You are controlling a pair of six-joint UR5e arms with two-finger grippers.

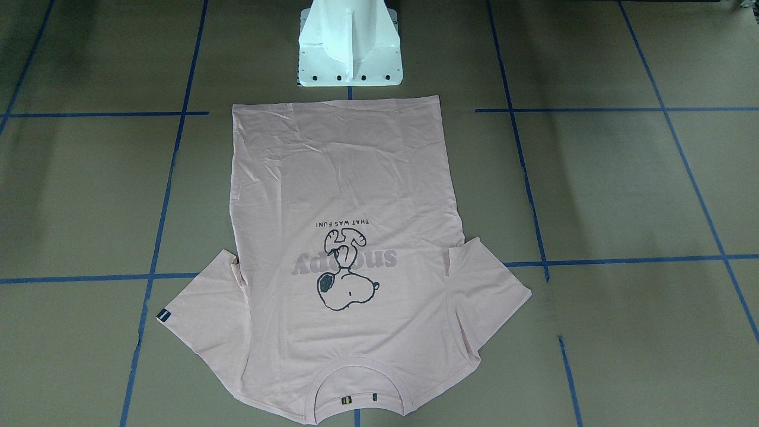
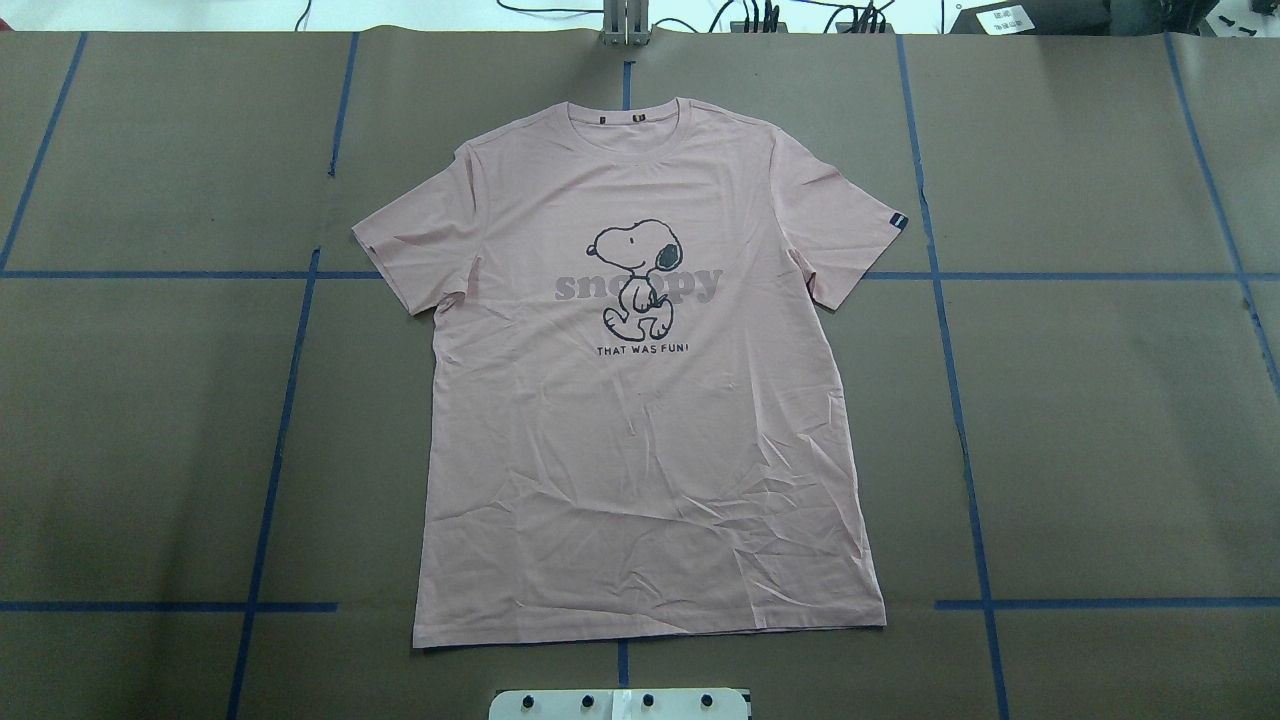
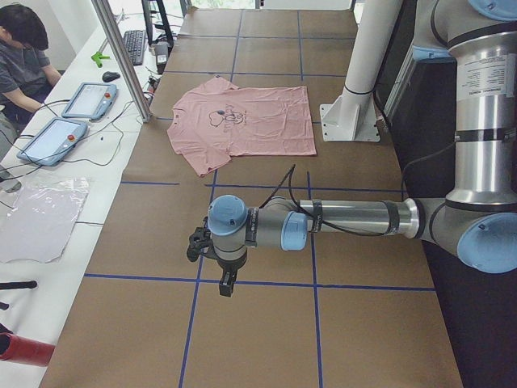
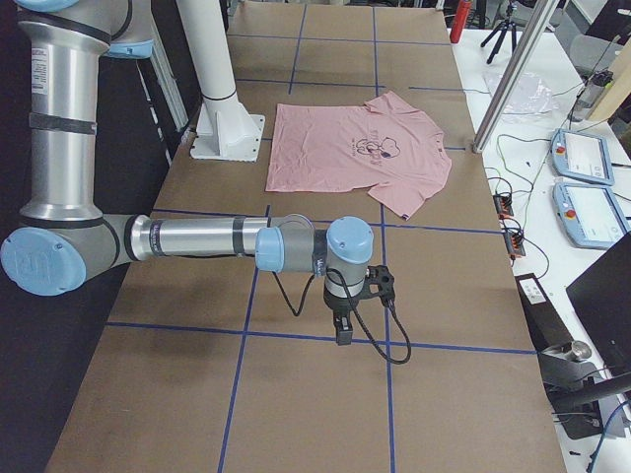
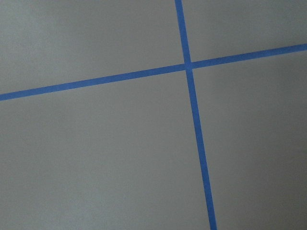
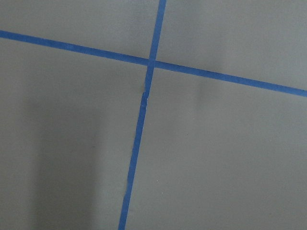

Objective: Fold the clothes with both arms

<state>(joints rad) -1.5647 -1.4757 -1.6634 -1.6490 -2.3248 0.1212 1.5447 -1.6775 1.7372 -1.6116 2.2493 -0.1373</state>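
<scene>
The pale pink T-shirt (image 2: 640, 420) lies flat and spread out, print side up, in the middle of the brown table, with its collar at the far edge from the robot's base. It also shows as the shirt (image 1: 344, 178), (image 3: 250, 121), (image 4: 335, 148). My left arm reaches low over the table far from the shirt, and its gripper (image 3: 224, 284) points down over a blue tape crossing. The right gripper (image 4: 342, 330) hangs the same way at the other end of the table. Neither wrist view shows fingers, only bare table, so I cannot tell their state.
The white pedestal base (image 1: 350, 47) stands just behind the shirt's hem. Blue tape lines (image 2: 280, 440) grid the table. A person (image 3: 20, 56) sits at a side bench with teach pendants (image 3: 89, 99). A metal post (image 3: 121, 56) rises at the table's far edge.
</scene>
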